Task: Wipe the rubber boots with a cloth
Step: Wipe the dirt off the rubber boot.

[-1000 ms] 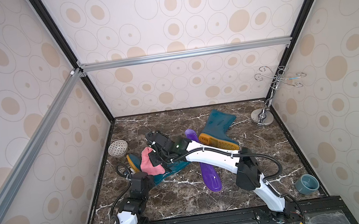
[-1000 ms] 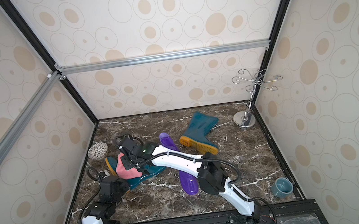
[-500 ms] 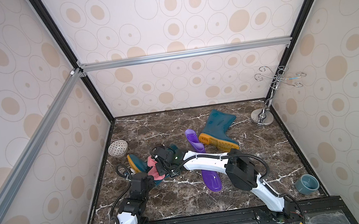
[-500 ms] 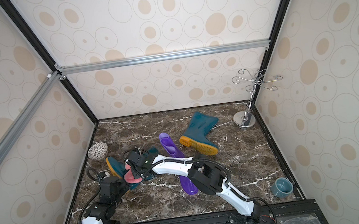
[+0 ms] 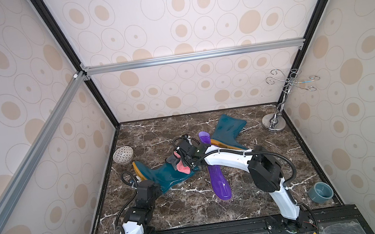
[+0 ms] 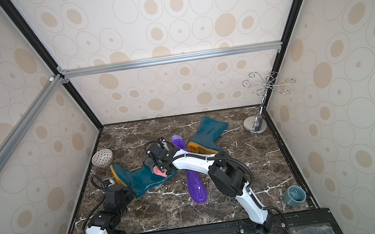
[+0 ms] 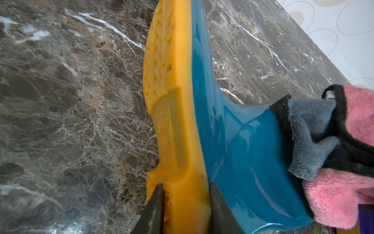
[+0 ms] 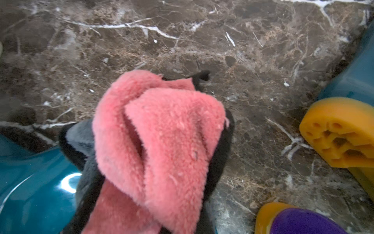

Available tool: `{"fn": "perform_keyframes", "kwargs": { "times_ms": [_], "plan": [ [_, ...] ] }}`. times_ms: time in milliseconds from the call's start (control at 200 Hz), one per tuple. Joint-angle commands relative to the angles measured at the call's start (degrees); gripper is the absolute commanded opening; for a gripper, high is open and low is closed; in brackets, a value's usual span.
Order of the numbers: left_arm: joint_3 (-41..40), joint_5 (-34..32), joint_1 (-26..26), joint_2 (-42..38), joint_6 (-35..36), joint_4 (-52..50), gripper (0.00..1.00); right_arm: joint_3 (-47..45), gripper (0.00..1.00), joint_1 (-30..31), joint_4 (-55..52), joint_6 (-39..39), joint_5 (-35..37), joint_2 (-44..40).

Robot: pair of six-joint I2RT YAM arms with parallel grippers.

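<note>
Black fingers (image 7: 154,208) of the left gripper (image 7: 185,194) stand partly closed, clamped on the yellow heel of the near teal boot (image 5: 162,176), evidently to anchor it against the wiping. The right gripper (image 5: 184,163) is fully closed on the bunched pink cloth (image 8: 162,145), which rests against that boot's shaft. The purple boot (image 5: 218,180) and far teal boot (image 5: 228,129) lie alongside, apparently awaiting attention.

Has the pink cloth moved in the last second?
Yes. The cloth slid along the nearer teal boot, away from the patterned bowl, toward the purple boot.
</note>
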Motion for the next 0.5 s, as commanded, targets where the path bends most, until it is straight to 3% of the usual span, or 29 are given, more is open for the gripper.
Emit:
{"fn": "perform_keyframes", "kwargs": {
  "times_ms": [0, 135, 285, 495],
  "plan": [
    [1.66, -1.42, -0.09, 0.01, 0.4, 5.0, 0.0, -0.1, 0.0, 2.52, 0.48, -1.58, -3.32, 0.37],
    [1.57, -1.55, 0.0, 0.03, 0.59, 4.68, 0.0, -2.77, 0.0, 5.6, 3.6, 0.16, -3.07, 0.98],
    [1.37, -1.44, 0.0, 0.01, 0.58, 4.92, 0.0, -3.01, 0.0, 6.71, 7.25, 2.01, -13.47, 3.85],
    [1.57, -1.28, 0.0, 0.67, 0.75, 5.13, 0.0, 2.18, 0.0, 10.04, 8.96, 0.49, -20.42, 2.12]
  ]
}}
